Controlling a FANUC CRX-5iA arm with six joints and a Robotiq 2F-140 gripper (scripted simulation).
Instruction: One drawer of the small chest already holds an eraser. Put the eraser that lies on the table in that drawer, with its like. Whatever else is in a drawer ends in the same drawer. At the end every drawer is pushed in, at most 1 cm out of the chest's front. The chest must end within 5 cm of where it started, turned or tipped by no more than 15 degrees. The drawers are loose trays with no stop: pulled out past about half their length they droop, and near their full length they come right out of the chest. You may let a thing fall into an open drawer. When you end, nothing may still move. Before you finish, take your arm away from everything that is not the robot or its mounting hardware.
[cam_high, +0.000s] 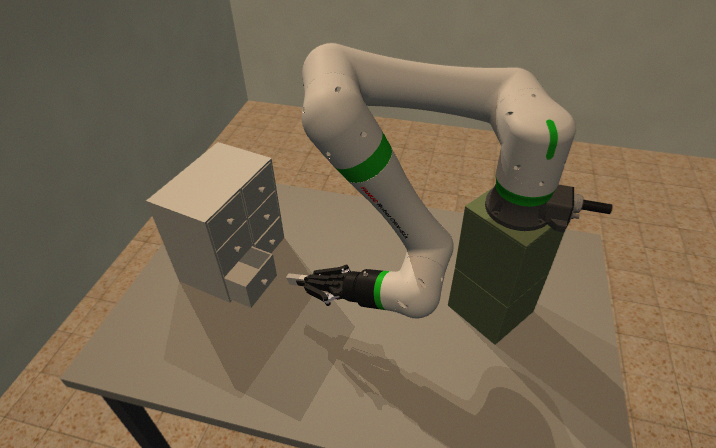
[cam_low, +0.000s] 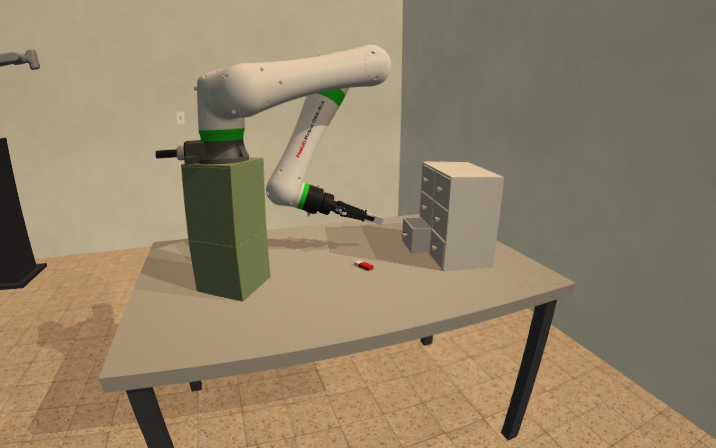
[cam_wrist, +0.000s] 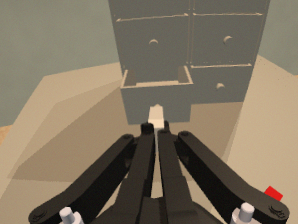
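- The jaws (cam_high: 302, 281) (cam_low: 373, 218) are fully closed, with nothing between them, and point at the chest's open drawer from just in front of it, above the table (cam_high: 295, 359) (cam_low: 337, 311) (cam_wrist: 55, 162).
- The red and white eraser (cam_low: 364, 265) (cam_wrist: 273, 194) lies on the table, apart from the jaws; the wrist view shows only its red part, at the lower right.
- The chest (cam_high: 184, 227) (cam_low: 471, 221) (cam_wrist: 172, 40) stands upright, three rows of drawers in two columns.
- One bottom drawer (cam_high: 249, 285) (cam_low: 417, 236) (cam_wrist: 140, 104) is partly out; the other drawers look pushed in.
- Whether that drawer holds anything, I cannot tell.
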